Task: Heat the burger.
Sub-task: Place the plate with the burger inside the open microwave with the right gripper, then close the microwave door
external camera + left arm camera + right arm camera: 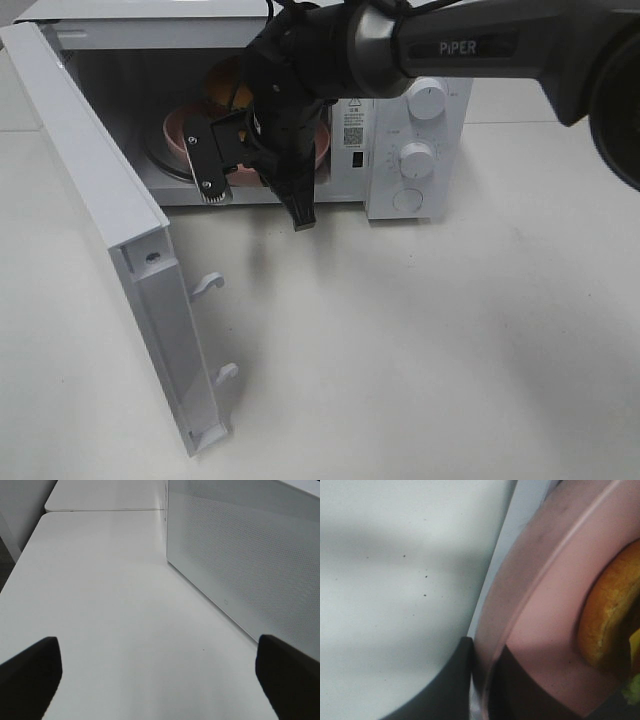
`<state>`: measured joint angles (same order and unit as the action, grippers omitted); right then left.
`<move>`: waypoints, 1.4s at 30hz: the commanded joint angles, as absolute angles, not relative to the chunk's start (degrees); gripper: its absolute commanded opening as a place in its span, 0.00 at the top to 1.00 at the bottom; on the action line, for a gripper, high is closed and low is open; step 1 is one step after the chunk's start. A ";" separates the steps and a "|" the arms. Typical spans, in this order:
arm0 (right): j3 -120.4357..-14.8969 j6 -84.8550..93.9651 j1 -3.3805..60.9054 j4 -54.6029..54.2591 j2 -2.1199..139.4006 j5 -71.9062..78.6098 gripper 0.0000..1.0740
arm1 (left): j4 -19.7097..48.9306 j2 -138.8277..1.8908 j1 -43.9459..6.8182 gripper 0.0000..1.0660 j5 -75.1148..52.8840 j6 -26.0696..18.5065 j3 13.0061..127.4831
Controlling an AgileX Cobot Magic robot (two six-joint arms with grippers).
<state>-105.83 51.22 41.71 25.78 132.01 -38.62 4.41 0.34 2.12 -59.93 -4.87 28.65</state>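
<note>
The burger (224, 90), with its golden-brown bun, sits on a pink plate (180, 130) inside the open microwave (415, 190). My right gripper (262, 150) reaches into the cavity from the right, and its wrist hides most of the plate. In the right wrist view the two dark fingers of the right gripper (485, 652) are shut on the rim of the plate (545, 595), with the burger (610, 615) just beyond. My left gripper (160, 680) is out of the exterior high view. It hovers open over bare table with nothing between its fingers.
The microwave door (100, 200) stands swung out toward the front left, latch hooks (208, 285) pointing right. Two knobs (427, 100) sit on the control panel. In the left wrist view, a white meshed panel (250, 555) rises beside the left gripper.
</note>
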 commanded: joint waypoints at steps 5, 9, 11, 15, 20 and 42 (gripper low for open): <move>-111.15 47.67 41.60 28.93 134.42 -38.10 1.00 | 4.93 1.38 2.29 0.08 -59.42 -4.53 28.42; -112.13 46.81 41.60 28.82 135.45 -37.93 1.00 | 4.93 1.38 2.29 0.08 -59.42 -4.53 28.42; -112.82 44.58 41.60 28.93 136.42 -37.70 1.00 | 4.93 1.38 2.29 0.08 -59.42 -4.53 28.42; -112.82 44.06 41.60 28.88 136.71 -37.24 0.98 | 4.93 1.38 2.29 0.08 -59.42 -4.53 28.42; -112.82 43.89 41.60 28.88 136.71 -36.55 0.95 | 4.93 1.38 2.29 0.08 -59.42 -4.53 28.42; -112.59 43.83 41.60 24.69 136.13 -36.15 0.48 | 4.93 1.38 2.29 0.08 -59.42 -4.53 28.42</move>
<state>-112.59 44.63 41.71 25.32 136.77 -36.73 4.41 0.34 2.12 -59.93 -4.87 28.65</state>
